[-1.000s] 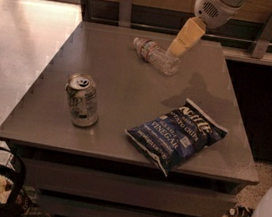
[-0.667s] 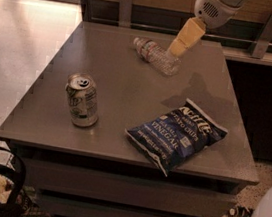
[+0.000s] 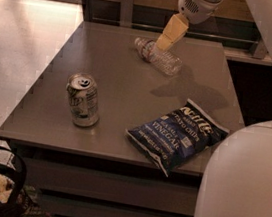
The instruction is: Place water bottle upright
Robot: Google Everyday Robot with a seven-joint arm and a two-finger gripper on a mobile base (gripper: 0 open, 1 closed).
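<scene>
The grey-brown counter (image 3: 121,73) carries three things, with the claw (image 3: 163,45) hanging over its far side. The water bottle (image 3: 166,62) lies on its side right under the claw, white cap toward the far left. The upright soda can (image 3: 83,99) stands well apart from the claw, nearer the camera and to the left, and the blue chip bag (image 3: 177,136) lies flat near the front edge, nearer the camera than the claw.
</scene>
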